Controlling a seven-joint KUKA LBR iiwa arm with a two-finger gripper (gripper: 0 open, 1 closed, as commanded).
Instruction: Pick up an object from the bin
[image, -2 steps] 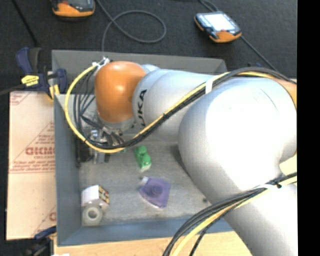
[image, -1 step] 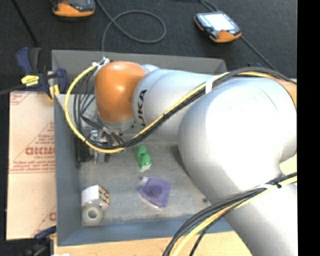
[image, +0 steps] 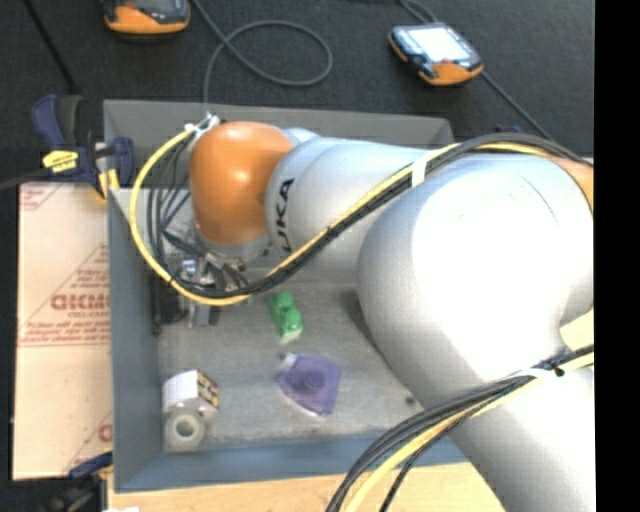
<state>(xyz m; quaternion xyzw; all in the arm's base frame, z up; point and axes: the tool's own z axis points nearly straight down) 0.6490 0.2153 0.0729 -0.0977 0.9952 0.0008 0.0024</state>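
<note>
Bin (image: 133, 400) first: its grey metal left wall runs down the left side of the frame, and the speckled floor opens to the right of it. Low on that floor, in the lower left corner of the bin, lies a white roll (image: 185, 408) with a ring-shaped end turned toward the bottom edge and a small patterned face on its upper right side. It lies alone, well apart from my tool. Above it, at the left middle of the bin, my gripper (image: 198, 288) hangs down close to the left wall, half buried under my own cables (image: 150, 200), which loop yellow and black around it. I cannot tell whether it stands wide or narrow, because the wrist and the wiring hide its working end, and I see nothing held in it. A dark shape (image: 165, 300) sits just left of it against the wall; whether that belongs to my tool or to the bin I cannot tell. Directly above the gripper, in the upper left of the bin, is my rounded orange cover (image: 232, 180). To the right of the gripper, near the centre of the floor, lies a small green piece (image: 286, 315), the nearest loose thing to my tool, beside it but not under it. Below and slightly to the right of that lies a flat purple piece (image: 311, 384), apart from the green one. My big white arm (image: 480, 270) covers the right half of the bin and the frame.
</note>
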